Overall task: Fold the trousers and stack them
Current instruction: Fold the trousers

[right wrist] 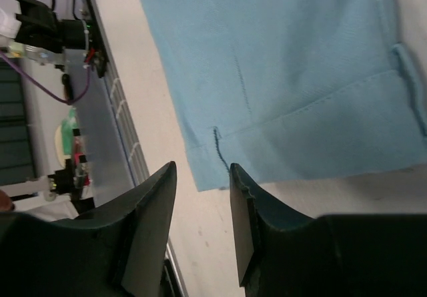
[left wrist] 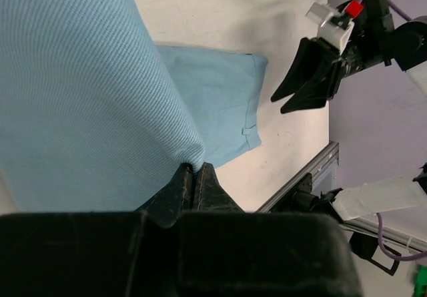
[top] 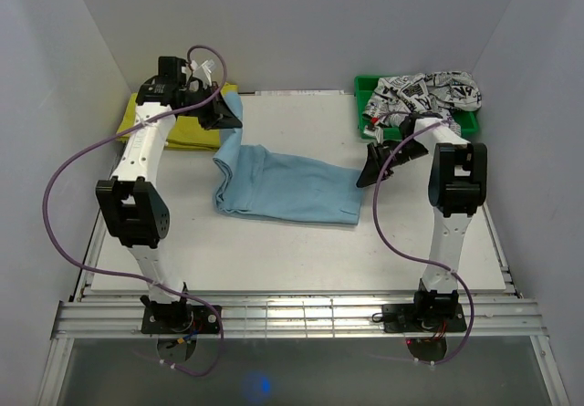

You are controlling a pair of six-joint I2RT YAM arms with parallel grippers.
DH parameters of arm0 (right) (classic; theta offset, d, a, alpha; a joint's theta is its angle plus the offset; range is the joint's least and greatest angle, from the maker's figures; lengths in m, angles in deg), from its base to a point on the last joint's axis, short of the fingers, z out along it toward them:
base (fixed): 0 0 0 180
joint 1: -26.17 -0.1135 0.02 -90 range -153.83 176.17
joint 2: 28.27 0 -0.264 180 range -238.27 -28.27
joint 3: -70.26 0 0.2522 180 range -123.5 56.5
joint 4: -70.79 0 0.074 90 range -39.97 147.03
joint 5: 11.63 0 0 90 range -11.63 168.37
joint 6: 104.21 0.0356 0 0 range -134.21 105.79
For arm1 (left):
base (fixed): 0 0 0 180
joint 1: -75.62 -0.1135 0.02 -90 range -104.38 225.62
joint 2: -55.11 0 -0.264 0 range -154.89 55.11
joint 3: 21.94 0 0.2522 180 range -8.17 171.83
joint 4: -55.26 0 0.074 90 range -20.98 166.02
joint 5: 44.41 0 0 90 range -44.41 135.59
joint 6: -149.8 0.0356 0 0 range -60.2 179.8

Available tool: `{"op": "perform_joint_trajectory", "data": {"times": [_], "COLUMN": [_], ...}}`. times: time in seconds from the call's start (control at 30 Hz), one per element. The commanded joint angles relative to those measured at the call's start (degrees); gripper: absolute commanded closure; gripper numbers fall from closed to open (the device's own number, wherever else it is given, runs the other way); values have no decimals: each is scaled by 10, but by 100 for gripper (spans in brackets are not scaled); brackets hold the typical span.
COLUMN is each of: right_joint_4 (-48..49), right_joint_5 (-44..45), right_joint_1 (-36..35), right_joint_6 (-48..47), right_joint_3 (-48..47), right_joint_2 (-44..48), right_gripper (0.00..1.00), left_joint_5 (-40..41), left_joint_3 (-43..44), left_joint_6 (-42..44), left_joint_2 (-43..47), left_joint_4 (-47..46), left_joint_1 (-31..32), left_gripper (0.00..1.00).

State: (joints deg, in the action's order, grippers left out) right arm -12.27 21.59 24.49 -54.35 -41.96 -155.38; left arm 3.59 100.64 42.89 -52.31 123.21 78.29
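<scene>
Your trousers [top: 292, 187] lie mid-table [top: 274, 260], folded flat, long axis running 9 to 3 o'clock, waistband end at 3. One end is lifted off the table toward 11 o'clock, just beside the yellow garment [top: 187, 132], which lies flat at 10 to 11 against the back-left corner. The green bin [top: 365, 87] sits at 1 o'clock with the printed garment [top: 424, 91] heaped in it and spilling over its near rim. White tabletop runs from the cloth's near edge to the metal rail [top: 301, 315] at 6 o'clock. The walls [top: 55, 78] close in at 9, 12 and 3, with the one at 3 nearest your right arm. Your left gripper [top: 228, 114] is clamped on the lifted end, jaws together, and the wrist view shows cloth pinched at the fingertips and draping away from them. Your right gripper [top: 370, 171] is at the 3 o'clock end, jaws apart. In its wrist view the near waistband corner sits in line with the gap between the jaws, not gripped, and whether the tips touch the cloth can't be told. The black-on-white print on the bin garment is too small to read.
</scene>
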Motion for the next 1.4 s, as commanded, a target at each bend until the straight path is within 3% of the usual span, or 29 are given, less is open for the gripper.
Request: {"op": "perform_joint_trajectory", "data": {"times": [0.0,0.17,0.2,0.3,0.43,0.73,1.37], "right_joint_4": [-11,133,170,236,246,283,297], "right_joint_5": [-67,16,24,39,47,61,59], "right_joint_1": [-3,-18,-18,-21,-25,-32,-33], "right_joint_6": [-7,70,127,186,203,240,257], "right_joint_3": [68,162,170,159,151,165,165], "right_joint_2": [24,-2,-4,-22,-32,-24,-28], "right_gripper": [57,66,68,69,71,73,74], "left_joint_5": [27,46,53,76,132,162,183], "left_joint_3": [32,43,44,46,59,28,57], "left_joint_6": [-51,-80,-83,-100,-132,-211,-330], "left_joint_2": [6,-10,-13,-19,-36,-64,-187], "left_joint_4": [-42,-72,-76,-87,-95,-167,-218], "left_joint_1": [34,86,94,123,166,267,345], "left_gripper": [100,100,100,100,100,100,100]}}
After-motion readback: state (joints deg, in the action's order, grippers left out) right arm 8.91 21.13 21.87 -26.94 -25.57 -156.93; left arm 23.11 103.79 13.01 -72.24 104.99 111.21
